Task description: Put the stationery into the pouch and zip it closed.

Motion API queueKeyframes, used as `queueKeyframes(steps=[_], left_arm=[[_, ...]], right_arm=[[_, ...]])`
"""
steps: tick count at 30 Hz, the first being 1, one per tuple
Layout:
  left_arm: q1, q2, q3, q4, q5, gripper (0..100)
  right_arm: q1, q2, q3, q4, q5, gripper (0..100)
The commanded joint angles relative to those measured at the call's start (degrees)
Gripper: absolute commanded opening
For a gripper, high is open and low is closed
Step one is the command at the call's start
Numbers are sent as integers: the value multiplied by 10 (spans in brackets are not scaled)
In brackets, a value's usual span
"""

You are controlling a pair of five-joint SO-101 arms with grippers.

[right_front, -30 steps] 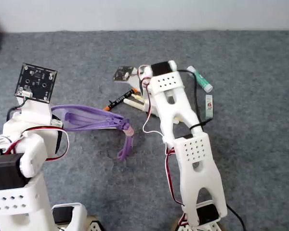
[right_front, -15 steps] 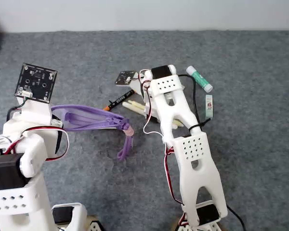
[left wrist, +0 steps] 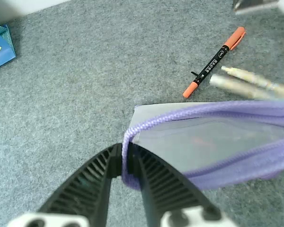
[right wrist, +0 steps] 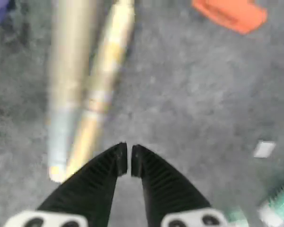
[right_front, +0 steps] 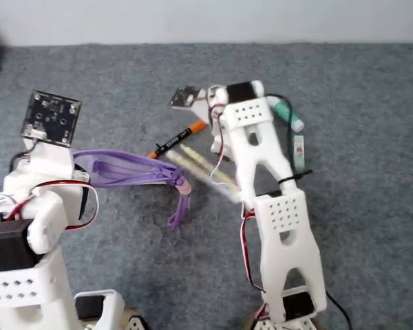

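Observation:
A purple pouch lies at the left, and my left gripper is shut on its corded edge. Its mouth end faces the middle of the table. Two cream pens lie slanted beside that mouth, blurred. In the right wrist view those cream pens lie just ahead of my right gripper, which is shut with nothing in it. A black pen with an orange cap lies just beyond them. A green glue stick and a small white eraser lie past the right arm.
The table is covered in grey carpet. A blue object lies at the far left. The right arm's body hangs over the space between the pens and the glue stick.
The right arm has shifted a little right. The two cream pens have slid nearer and toward the pouch mouth. The orange cap has come into view.

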Motion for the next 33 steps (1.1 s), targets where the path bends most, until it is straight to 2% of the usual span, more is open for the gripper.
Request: queueKeyframes(steps=[1,8,12,17,19,29,32,33], left_arm=[[1,4,15,-4,7,12],[1,4,15,-4,7,12],[1,4,15,-4,7,12],[1,4,15,-4,7,12],[1,4,15,-4,7,12],[1,4,15,-4,7,12],[1,4,15,-4,7,12],[1,4,15,-4,7,12]], right_arm=[[12,-74,-16,27,-6,9],[19,-170,120,25,-7,13],[-11,-182,185,24,-21,20],[-74,-144,195,22,-88,131],[-95,-118,195,11,-103,144],[-112,-30,195,-72,-110,115],[-103,-20,194,-82,-110,9],[-99,-18,194,-83,-110,6]])
